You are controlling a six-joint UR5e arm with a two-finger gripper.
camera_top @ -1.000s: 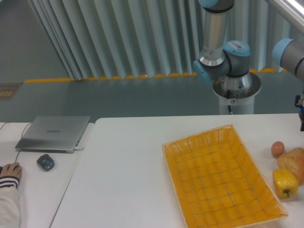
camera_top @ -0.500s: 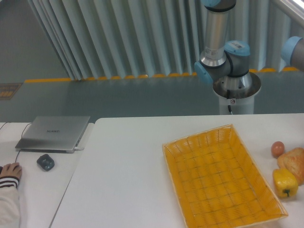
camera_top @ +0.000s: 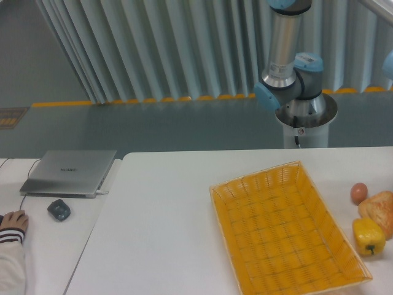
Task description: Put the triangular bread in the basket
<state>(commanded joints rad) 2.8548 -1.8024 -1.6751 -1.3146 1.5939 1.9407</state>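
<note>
Camera view, change: over the last second I see the arm swing away to the right; the grey-and-blue UR5e arm (camera_top: 288,74) now shows only its base column and one blue elbow joint, with a sliver of another joint at the right edge.
Camera view, tool state: my gripper is out of frame, so whether it is open, closed or holding anything does not show here.
Camera view, meaning for the task: I judge the pick has not started; the arm looks to be repositioning, and I can't say where the tool has ended up.
Camera view, task thing: the golden-brown triangular crusty bread (camera_top: 382,209) lies on the white table (camera_top: 159,233) at the right edge, partly cut off by the frame, on the same side of the scene where the arm leaves the picture.
Camera view, neighbours: the bread touches or nearly touches the yellow bell pepper (camera_top: 368,236) in front of it; the small brown egg (camera_top: 359,193) sits just beside it, farther back.
Camera view, target: the large rectangular yellow-orange woven wicker basket (camera_top: 227,203) lies below and in front of the arm's base, holding nothing, near the bread but apart from it.
Camera view, counts: one bread, one basket, one pepper, one egg.
Camera view, bystander side: one silver closed laptop (camera_top: 69,172), one dark computer mouse (camera_top: 59,209), one person's hand (camera_top: 12,220), all far left, well apart from the arm.
</note>
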